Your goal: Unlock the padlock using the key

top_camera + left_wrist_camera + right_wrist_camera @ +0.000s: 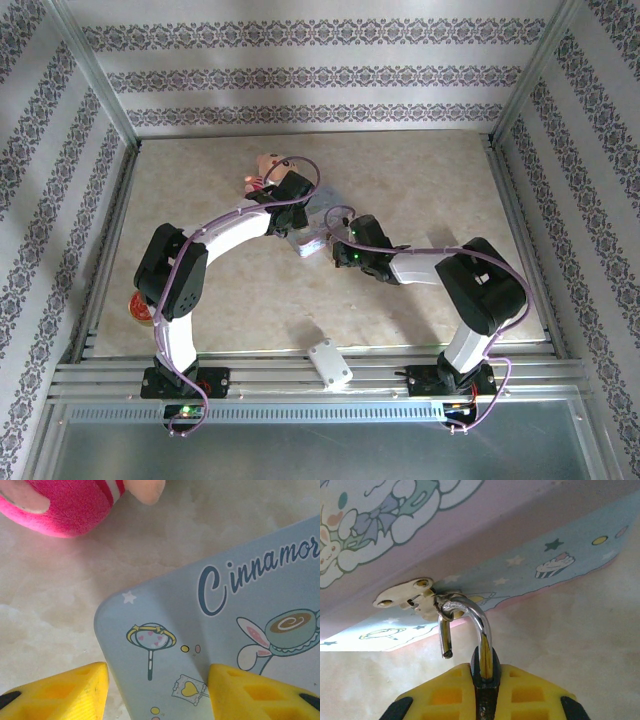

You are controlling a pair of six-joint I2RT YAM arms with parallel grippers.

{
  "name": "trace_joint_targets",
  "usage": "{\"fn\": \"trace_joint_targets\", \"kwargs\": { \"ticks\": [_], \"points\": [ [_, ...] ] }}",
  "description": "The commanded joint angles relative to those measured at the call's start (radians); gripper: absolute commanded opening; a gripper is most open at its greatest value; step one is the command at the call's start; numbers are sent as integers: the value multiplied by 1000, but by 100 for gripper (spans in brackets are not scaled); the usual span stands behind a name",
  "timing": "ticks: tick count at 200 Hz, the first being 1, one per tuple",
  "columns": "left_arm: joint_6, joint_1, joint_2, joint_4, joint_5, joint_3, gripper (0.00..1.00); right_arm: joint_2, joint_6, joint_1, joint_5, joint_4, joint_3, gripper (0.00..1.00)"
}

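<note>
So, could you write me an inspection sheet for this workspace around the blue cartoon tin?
Surface: beige marbled table, dry and flat.
Job's things: padlock hangs by its shackle from the hasp of the light-blue tin; one shackle end is free, so it looks unlocked.
Clutter: pink plush toy beyond the tin; red-and-yellow round thing at the left edge; white box on the near rails.
Tools: right tool shut on the padlock's shackle; left tool has its fingers either side of a tin corner, grip unclear.
Cables: purple cables run along both arms.
Surroundings: patterned walls, metal frame posts.
</note>
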Motion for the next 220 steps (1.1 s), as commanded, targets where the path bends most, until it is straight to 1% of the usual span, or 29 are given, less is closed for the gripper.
{"fn": "trace_joint_targets", "kwargs": {
  "ticks": [1,73,89,94,133,166,220],
  "points": [
    [4,33,32,-106,-34,-56,54,-12,-47,9,163,-42,11,0],
    [5,34,28,-89,-19,-67,52,-11,-36,51,271,83,-19,0],
    [5,34,27,-90,-20,-72,51,-24,-19,50,278,104,-29,0],
    [5,32,27,-89,-21,-73,49,-28,-13,49,276,106,-30,0],
    [2,33,29,-86,-17,-81,49,-29,100,23,204,91,-19,0],
    [1,32,30,-78,-11,-87,49,-33,199,-5,140,126,-37,0],
    [-8,32,42,-61,9,-96,49,-34,232,-41,12,142,-6,0]
  ]
}}
